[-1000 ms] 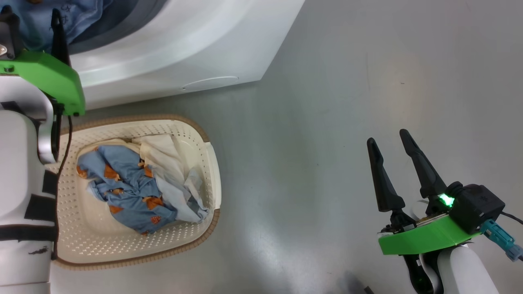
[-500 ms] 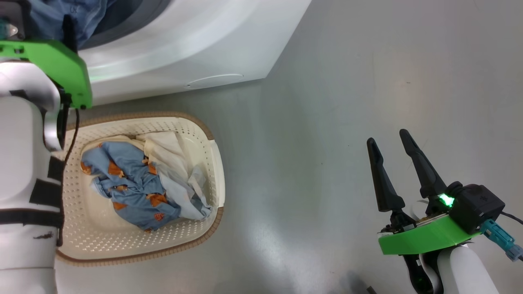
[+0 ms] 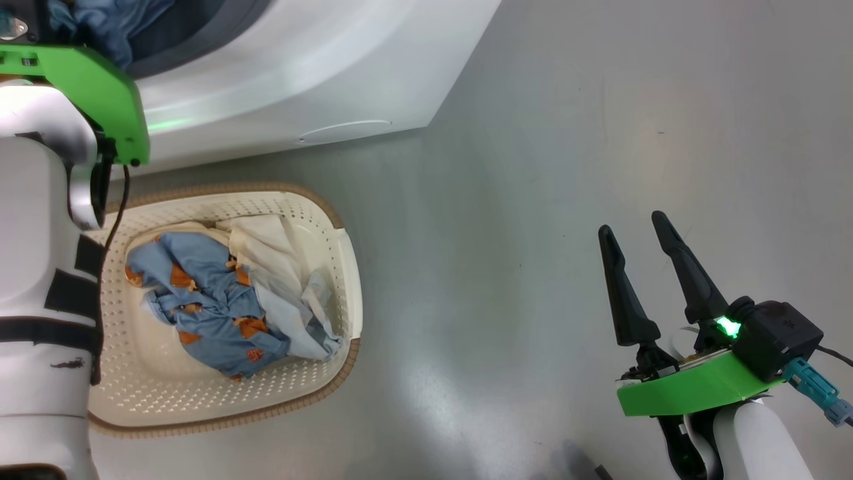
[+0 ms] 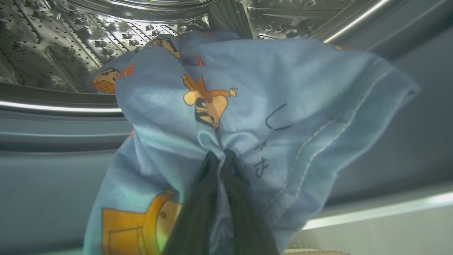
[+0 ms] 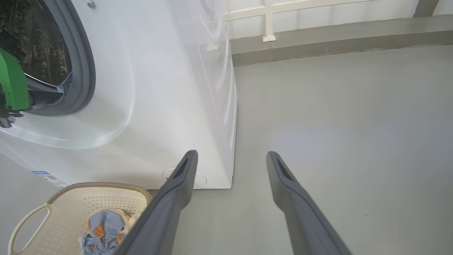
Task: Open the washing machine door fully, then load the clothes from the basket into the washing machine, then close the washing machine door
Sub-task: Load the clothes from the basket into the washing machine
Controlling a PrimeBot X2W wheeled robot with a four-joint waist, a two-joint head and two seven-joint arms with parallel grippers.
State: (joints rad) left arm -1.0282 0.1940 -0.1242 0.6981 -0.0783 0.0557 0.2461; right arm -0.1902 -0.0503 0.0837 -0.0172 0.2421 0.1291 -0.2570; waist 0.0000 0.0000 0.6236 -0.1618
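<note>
My left gripper [image 4: 221,156] is shut on a bunch of the light-blue clothes [image 4: 283,88] printed with orange cartoon figures, held at the mouth of the washing machine [image 3: 300,67], with the perforated steel drum [image 4: 70,42] behind. In the head view the left arm's green wrist mount [image 3: 86,87] sits at that opening beside blue fabric [image 3: 106,20]. The cream basket [image 3: 350,267] on the floor below holds more blue and cream clothes [image 3: 213,300]. My right gripper [image 3: 632,223] stands open and empty over bare floor. The washing machine door is out of view.
The machine's white front [image 5: 159,88] and grey gasket [image 5: 85,63] stand left of the right gripper [image 5: 231,154], with the basket [image 5: 106,186] at its foot. A round white cap [image 3: 343,132] is low on the front. Grey floor stretches right to a wall base [image 5: 318,39].
My left gripper has shut on the blue cloth at the machine's mouth; its dark finger, seen beside the cloth before, is now hidden. The right arm has not moved.
</note>
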